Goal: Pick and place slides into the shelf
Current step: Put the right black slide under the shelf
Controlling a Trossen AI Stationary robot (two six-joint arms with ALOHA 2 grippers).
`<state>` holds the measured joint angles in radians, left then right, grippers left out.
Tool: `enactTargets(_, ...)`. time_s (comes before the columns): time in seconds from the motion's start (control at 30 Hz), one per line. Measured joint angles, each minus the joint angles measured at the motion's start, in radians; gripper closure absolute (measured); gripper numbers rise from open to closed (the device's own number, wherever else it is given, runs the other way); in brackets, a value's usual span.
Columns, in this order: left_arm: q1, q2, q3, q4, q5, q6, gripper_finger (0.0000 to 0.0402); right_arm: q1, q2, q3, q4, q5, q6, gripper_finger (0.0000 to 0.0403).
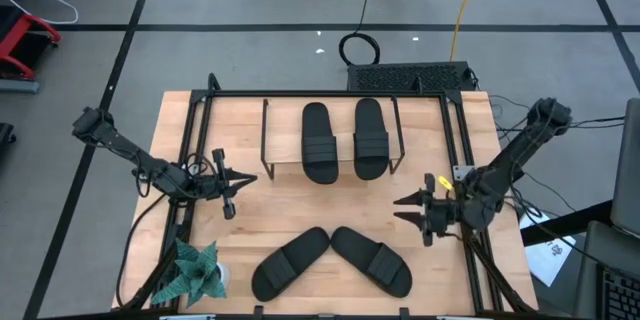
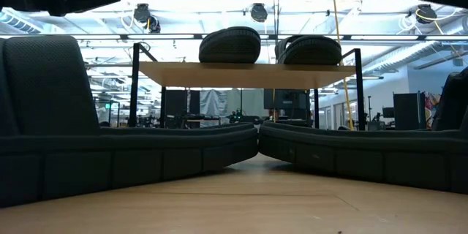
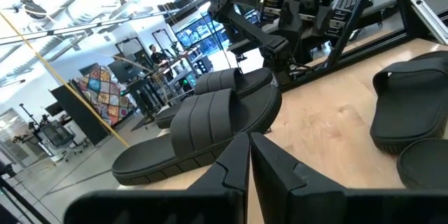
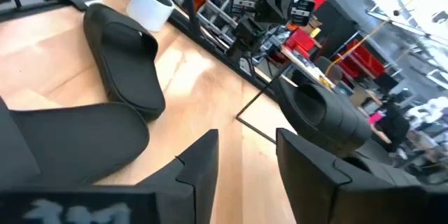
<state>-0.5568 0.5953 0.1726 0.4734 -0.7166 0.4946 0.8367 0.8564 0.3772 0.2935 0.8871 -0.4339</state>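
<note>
Two black slides (image 1: 318,142) (image 1: 371,138) lie side by side, soles down, on the shelf's light wood top (image 1: 285,165); in the low view they sit on the plank (image 2: 245,74). Two more slides (image 1: 290,263) (image 1: 372,260) lie on the table near its near edge, heels meeting in a V. My left gripper (image 1: 246,178) hovers shut at the shelf's left side, holding nothing; its fingers (image 3: 238,164) nearly touch. My right gripper (image 1: 403,209) hovers open, right of the shelf and beyond the near-right slide, empty, with a clear gap (image 4: 245,161).
A small green plant in a white pot (image 1: 195,275) stands at the near left corner. Black rails (image 1: 462,140) frame the tabletop. Bare wood (image 1: 320,210) lies between the shelf and the near slides. Cables and a dark box (image 1: 410,75) sit beyond the far edge.
</note>
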Motion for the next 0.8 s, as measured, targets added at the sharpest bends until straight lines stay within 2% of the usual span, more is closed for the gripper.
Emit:
enactTargets(0.2,0.0,0.0,0.0,0.001,0.0,-0.006,0.0378,0.086,0.058,0.027,0.041,0.106,0.002,0.0253)
enactTargets(0.43,0.0,0.0,0.0,0.002,0.0,-0.002,0.0378,0.097,0.156,0.027,0.065,0.111,0.028,0.0252)
enactTargets(0.63,0.0,0.0,0.0,0.002,0.0,0.0,0.0378,0.097,0.268,0.027,0.195,0.111,-0.094,0.0252)
enactTargets(0.8,0.0,0.0,0.0,0.003,0.0,0.0,0.0378,0.097,0.291,0.027,0.254,0.108,-0.109,0.0252)
